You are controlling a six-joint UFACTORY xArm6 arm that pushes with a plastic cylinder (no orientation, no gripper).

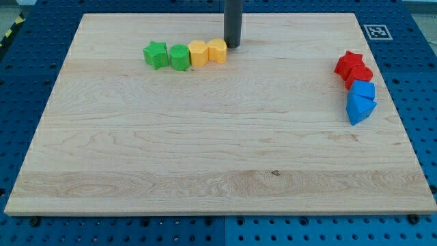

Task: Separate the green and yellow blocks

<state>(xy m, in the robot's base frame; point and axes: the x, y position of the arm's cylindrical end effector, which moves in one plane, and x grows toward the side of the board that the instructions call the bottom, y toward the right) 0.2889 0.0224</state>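
A pale wooden board (218, 150) lies on a blue perforated table (27, 75), and a small black-and-white marker tag (376, 31) sits just off the board's top right corner. My straight dark rod (233, 20) is cut off by the view's top edge, so its upper part and the arm cannot be seen. I have no claw to spread or press together; the rod simply ends in my tip (233, 46), which rests on the board just to the right of the rightmost yellow block, so close that I cannot tell whether it touches.

The four task blocks form one tight row near the view's top, left of centre. From left to right: a green star-shaped block (156, 55), a green rounded block (179, 57), a yellow block (198, 52) with a faceted outline, and a second yellow block (217, 50) whose exact shape is hard to make out. Each appears to touch its neighbour, the green pair meeting the yellow pair in the middle.

Well apart, by the board's right edge, a red star-shaped block (350, 63) and another red block (360, 75) press together above two blue blocks, an upper blue block (364, 91) and a pointed lower blue block (358, 109).
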